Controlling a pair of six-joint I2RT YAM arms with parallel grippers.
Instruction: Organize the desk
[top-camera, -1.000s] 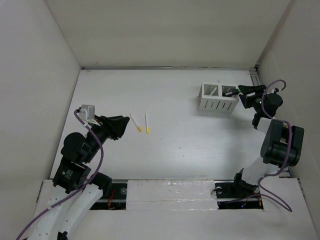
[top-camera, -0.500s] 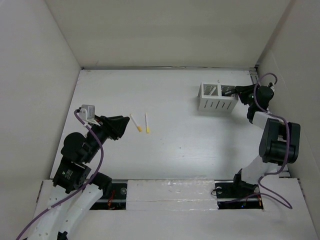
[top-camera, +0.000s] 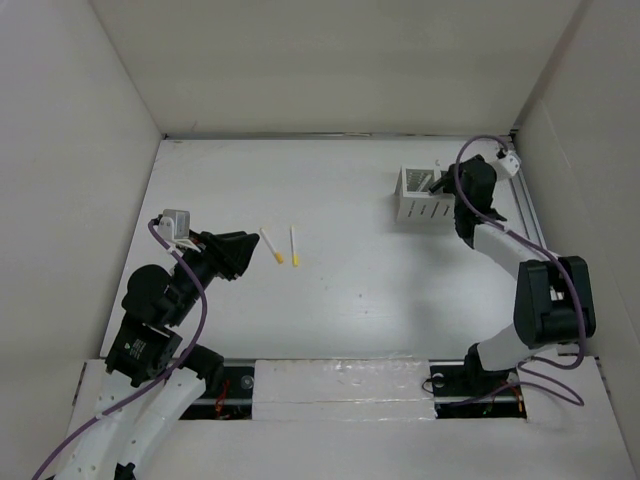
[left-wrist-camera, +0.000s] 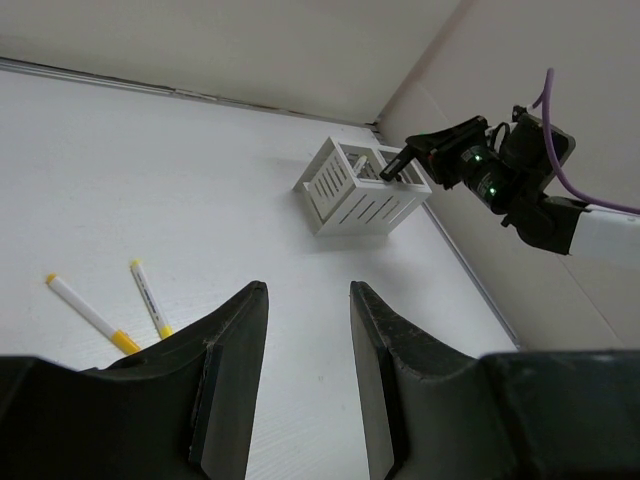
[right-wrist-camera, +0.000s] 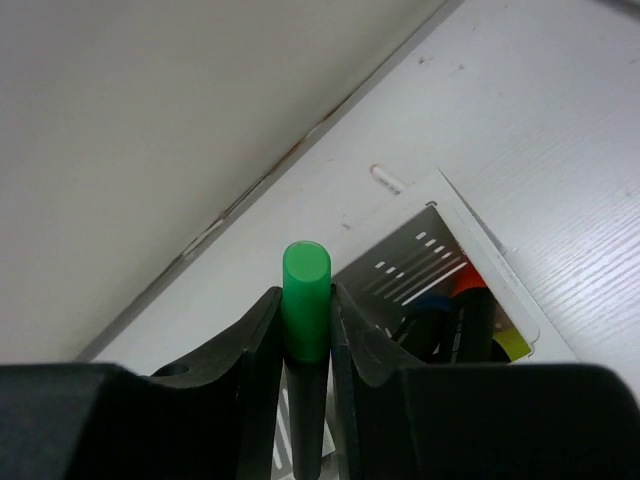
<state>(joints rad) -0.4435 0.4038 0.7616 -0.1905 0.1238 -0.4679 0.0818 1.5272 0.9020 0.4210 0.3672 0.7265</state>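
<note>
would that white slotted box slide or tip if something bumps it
Probably light: the slotted box looks thin-walled with cut-out slats, so a nudge could slide it on the smooth desk. Tipping seems less likely: it sits wider than tall and already holds markers.

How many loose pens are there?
2. One pen and another pen lie side by side on the desk near the left claw. More may hide in the box.

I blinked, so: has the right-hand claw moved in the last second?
Yes. The right gripper swung leftward, from beside the white box to above it.
</note>
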